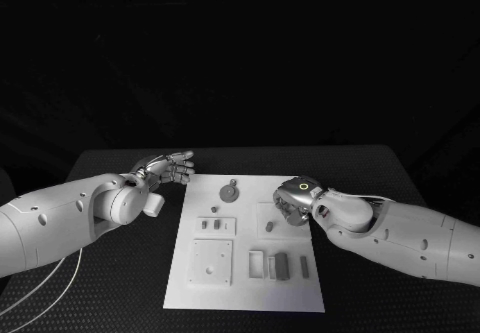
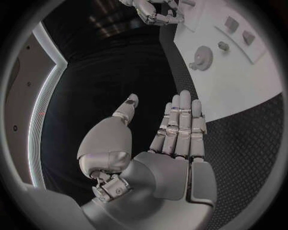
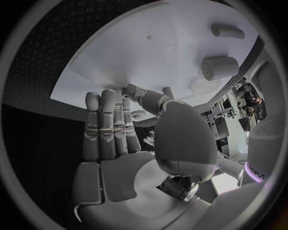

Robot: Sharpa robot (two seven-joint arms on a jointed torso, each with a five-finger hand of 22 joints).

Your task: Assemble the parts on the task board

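Observation:
The white task board (image 1: 245,277) lies in the middle of the black table, with small grey parts on it: a round disc (image 1: 230,192), a small peg (image 1: 214,209) and several bars (image 1: 281,266). My left hand (image 1: 170,166) hovers over the table just off the board's far left corner; in the left wrist view this hand (image 2: 174,139) has straight fingers, the thumb apart, and holds nothing. My right hand (image 1: 297,201) hangs over the board's right half. In the right wrist view this hand (image 3: 120,134) has the thumb bent toward the fingers; anything between them is hidden.
The left wrist view shows the board (image 2: 240,91) with the disc (image 2: 203,57) on it, and my right hand (image 2: 153,12) beyond. Two cylindrical parts (image 3: 219,68) lie on the board (image 3: 150,52) past my right hand. Bare black table surrounds the board.

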